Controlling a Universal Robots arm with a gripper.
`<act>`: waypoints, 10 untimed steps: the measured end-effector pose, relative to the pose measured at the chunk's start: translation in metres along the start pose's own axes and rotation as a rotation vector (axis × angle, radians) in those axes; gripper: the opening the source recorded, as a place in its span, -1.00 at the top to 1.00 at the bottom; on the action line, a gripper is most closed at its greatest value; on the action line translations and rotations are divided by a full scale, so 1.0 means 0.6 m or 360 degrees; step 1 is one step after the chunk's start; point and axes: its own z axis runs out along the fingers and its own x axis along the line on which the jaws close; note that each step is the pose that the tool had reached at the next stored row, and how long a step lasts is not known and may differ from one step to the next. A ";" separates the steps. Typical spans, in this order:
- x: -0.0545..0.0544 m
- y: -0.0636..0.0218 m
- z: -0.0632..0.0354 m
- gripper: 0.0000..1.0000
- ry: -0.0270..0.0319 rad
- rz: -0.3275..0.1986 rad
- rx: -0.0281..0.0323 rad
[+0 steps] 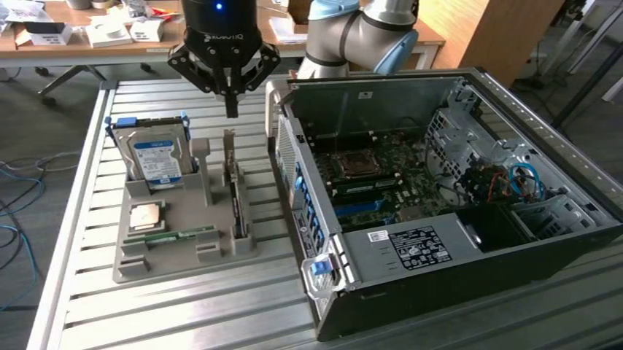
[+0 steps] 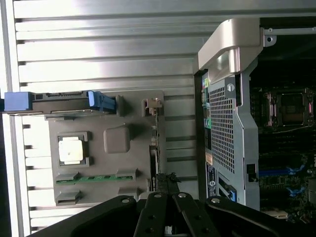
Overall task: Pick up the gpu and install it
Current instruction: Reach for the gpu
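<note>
- Slatted metal forms the desk (image 1: pixel 83 219), with a cluttered workroom beyond it. A grey holder (image 1: pixel 175 266) sits on the slats and is the reference for every place given below.
- The gpu (image 1: pixel 235 197) stands on edge in the holder's long slot, on the side of the holder that faces the computer case (image 1: pixel 389 106). It is thin, dark and upright, and not yet lifted.
- Also in the holder are a hard drive (image 1: pixel 156 157) upright at the corner away from the case, a processor chip (image 1: pixel 146 215) lying flat near the middle, and a green memory stick (image 1: pixel 180 235) lying towards the holder's front edge.
- The pincer (image 1: pixel 230 109) hangs above the holder, over the middle-to-front part of the gpu, and is apart from the card. Its fingers are clenched together with nothing between them.
- The case stands open just beside the holder, on the exterior view's right of it, with its motherboard (image 1: pixel 380 182) exposed.
- Risk, as I judge it: if the clenched fingers were brought down, they would strike the card's top edge instead of straddling it, and could bend it or jam it in the slot.
- Risk: a grip near one end of so long and thin a card could let it pivot or bind in the slot, and that could drag the holder across the slats.
- Risk: the case wall rises right beside the holder, so a card carried low could clip it. A tilted card would probably not seat in the motherboard.
</note>
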 end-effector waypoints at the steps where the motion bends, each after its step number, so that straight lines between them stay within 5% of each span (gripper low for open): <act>1: 0.000 0.000 0.000 0.79 -0.00001 0.0000 -0.00001; 10: -0.001 -0.010 0.000 0.79 0.00000 0.0000 -0.00001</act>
